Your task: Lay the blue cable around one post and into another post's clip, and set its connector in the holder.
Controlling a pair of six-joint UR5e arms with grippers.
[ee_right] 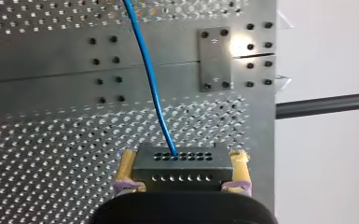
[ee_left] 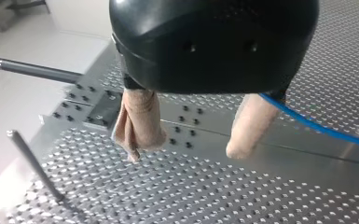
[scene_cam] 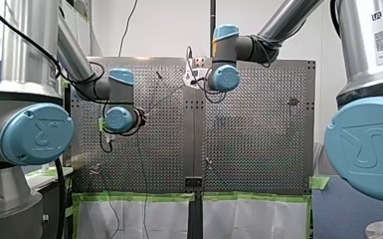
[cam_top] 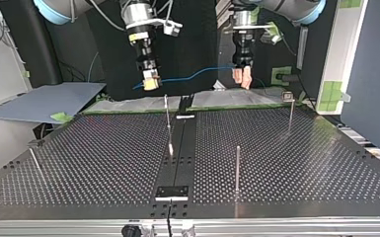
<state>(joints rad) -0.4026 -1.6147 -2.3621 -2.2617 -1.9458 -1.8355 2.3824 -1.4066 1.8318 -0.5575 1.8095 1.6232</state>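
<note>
In the top view my right gripper [cam_top: 151, 83], with yellow pads, hangs above the table's far edge at the left. It is shut on the black connector [ee_right: 182, 165], which has rows of small holes. The blue cable [ee_right: 151, 84] leaves the connector's face and runs out over the perforated plate. It sags across [cam_top: 197, 75] toward my left gripper [cam_top: 242, 77], which hangs to the right at about the same height. In the left wrist view that gripper [ee_left: 193, 144] is open and its beige fingers [ee_left: 140, 123] hold nothing. The cable [ee_left: 317, 126] passes beside and behind one finger.
Thin upright posts stand on the perforated table [cam_top: 301, 163]: one at far centre [cam_top: 166, 111], one nearer [cam_top: 237, 168], one far right [cam_top: 291, 111], one leaning at the left [cam_top: 34, 163]. A small black plate [cam_top: 172, 191] sits at the near centre edge.
</note>
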